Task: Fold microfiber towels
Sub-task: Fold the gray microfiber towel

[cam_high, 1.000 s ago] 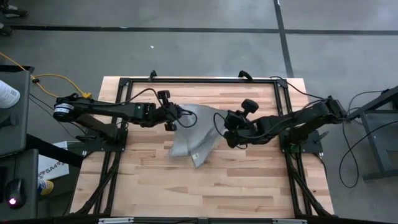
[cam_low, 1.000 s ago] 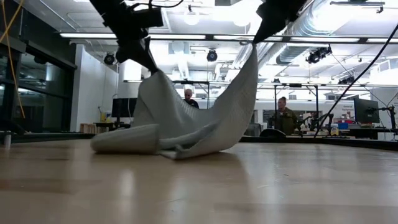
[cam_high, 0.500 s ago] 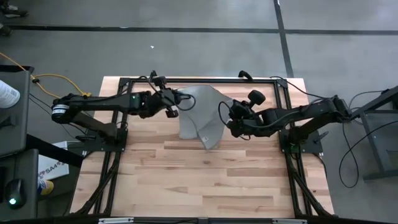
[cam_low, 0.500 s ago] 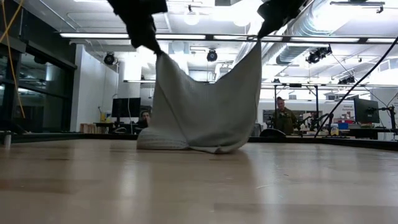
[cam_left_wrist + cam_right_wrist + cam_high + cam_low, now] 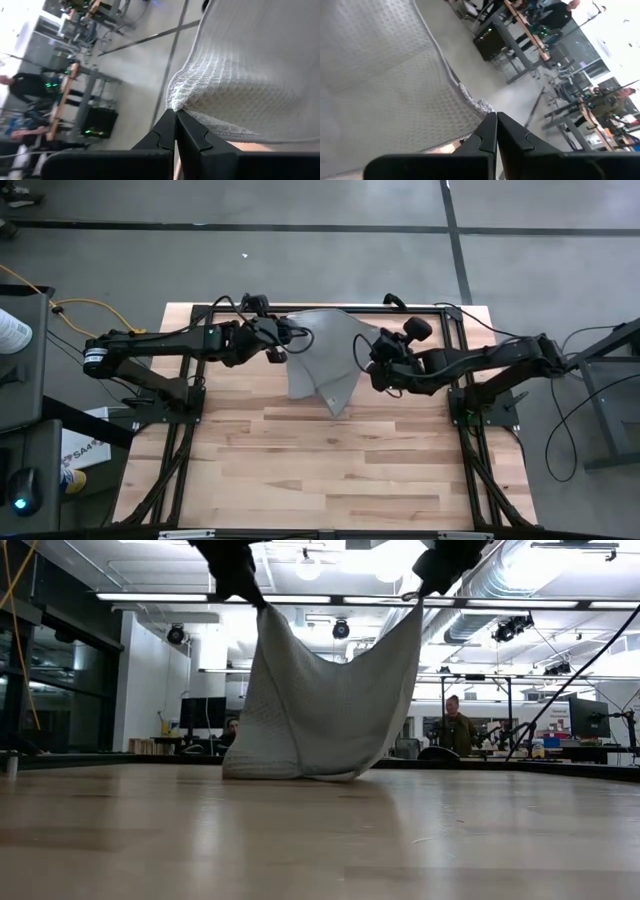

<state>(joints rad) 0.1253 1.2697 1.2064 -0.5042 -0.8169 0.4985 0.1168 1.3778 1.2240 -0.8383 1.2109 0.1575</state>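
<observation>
Lifted higher now, the towel (image 5: 325, 700) hangs between left gripper (image 5: 283, 340) and right gripper (image 5: 372, 360). Each gripper's jaws are clamped on a top corner, letting it drape flat, hem touching the tabletop (image 5: 320, 840).

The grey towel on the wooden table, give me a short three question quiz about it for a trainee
1. True or false: the towel lies flat and fully spread on the table.
2. Which grippers hold the towel? A) left only B) right only C) both
3. Fill in: in the low view, the towel's bottom edge ____ the tabletop.

Key:
1. False. It hangs between the left gripper and the right gripper, each pinching a top corner.
2. C. Both wrist views show shut fingers gripping a corner of cloth.
3. Touches. The lower edge rests on the wood while the rest is lifted.
</observation>
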